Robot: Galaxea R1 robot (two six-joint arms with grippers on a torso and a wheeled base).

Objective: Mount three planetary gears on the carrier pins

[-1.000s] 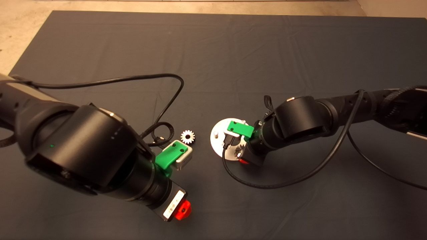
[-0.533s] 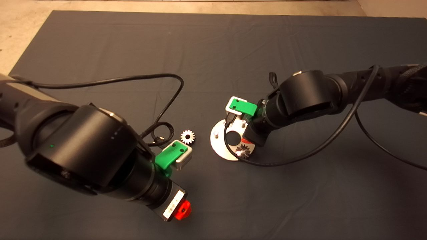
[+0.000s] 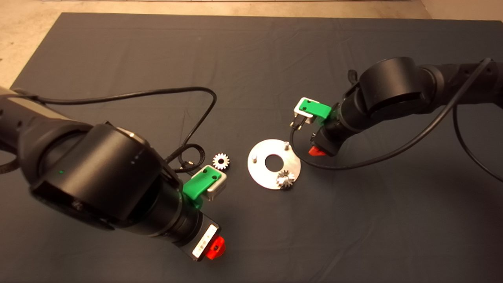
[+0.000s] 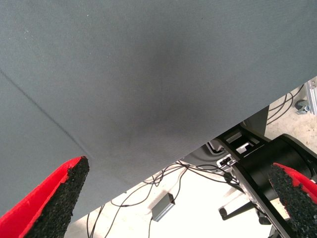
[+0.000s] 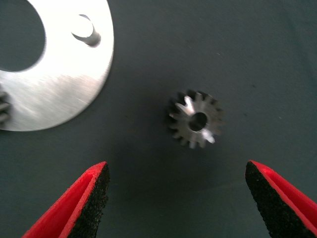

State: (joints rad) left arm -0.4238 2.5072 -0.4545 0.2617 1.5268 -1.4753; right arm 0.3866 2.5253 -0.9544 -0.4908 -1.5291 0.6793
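one gear [image 3: 286, 179] already sat on a pin at the near edge of the disc [image 3: 261, 173], while two pins [image 3: 286, 144] stood bare. the right gripper [image 5: 177, 198] hovered over the mat just beside the disc, its fingers [image 5: 91, 196] spread wide and empty, with a loose gear [image 5: 196, 119] lying flat between and ahead of them. a third gear [image 3: 221, 160] lay on the mat left of the disc, close to the left gripper [image 4: 173, 198], which waited well up at the counter's near edge, fingers wide apart and holding nothing. the step in hand looked like picking up the second gear; next the right gripper would need to drop down and close on its toothed rim.
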